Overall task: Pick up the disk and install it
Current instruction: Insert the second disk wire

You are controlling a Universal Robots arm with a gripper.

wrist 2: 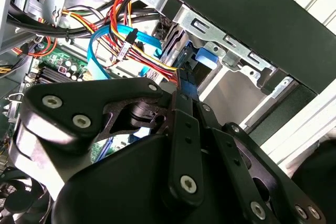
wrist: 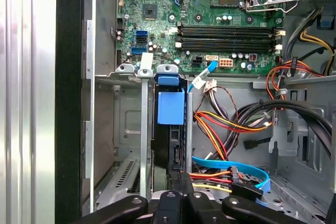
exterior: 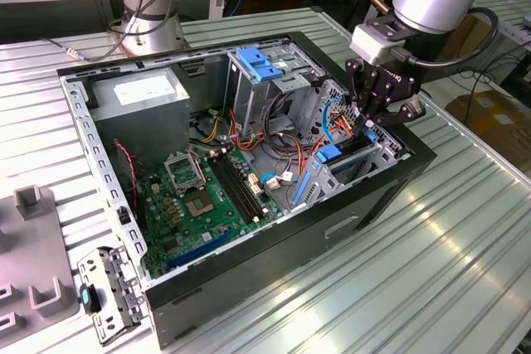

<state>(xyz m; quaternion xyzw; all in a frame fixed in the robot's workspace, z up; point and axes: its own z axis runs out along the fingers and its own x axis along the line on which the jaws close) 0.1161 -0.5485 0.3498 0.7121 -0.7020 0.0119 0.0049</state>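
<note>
In the exterior view, the open computer case (exterior: 249, 180) lies on its side on a ribbed metal table (exterior: 465, 254), and the gripper (exterior: 375, 115) hangs over the drive bay (exterior: 353, 159) at about 3 o'clock of the case. Its black fingers (exterior: 365, 97) point down and stand close together, their tips at the upper edge of the disk (exterior: 347, 153), which sits upright in the bay with its blue carrier rails showing. The green motherboard (exterior: 207, 201) lies toward 7 o'clock from the gripper, the grey power supply (exterior: 137, 93) near 10 o'clock of the case, and a blue plastic bracket (exterior: 259, 64) tops the tall cage. In the second wrist view, the fingers (wrist 2: 184, 129) are nearly shut, pinched around a thin dark edge that goes down toward the blue rail (wrist 2: 205, 59); coloured cables (wrist 2: 131, 45) pass just beside. In the first wrist view, the disk (wrist: 170, 129) stands edge-on in the bay slot between metal walls, its blue carrier (wrist: 171, 106) at the far end, and the fingertips (wrist: 181, 182) meet on its near edge.
</note>
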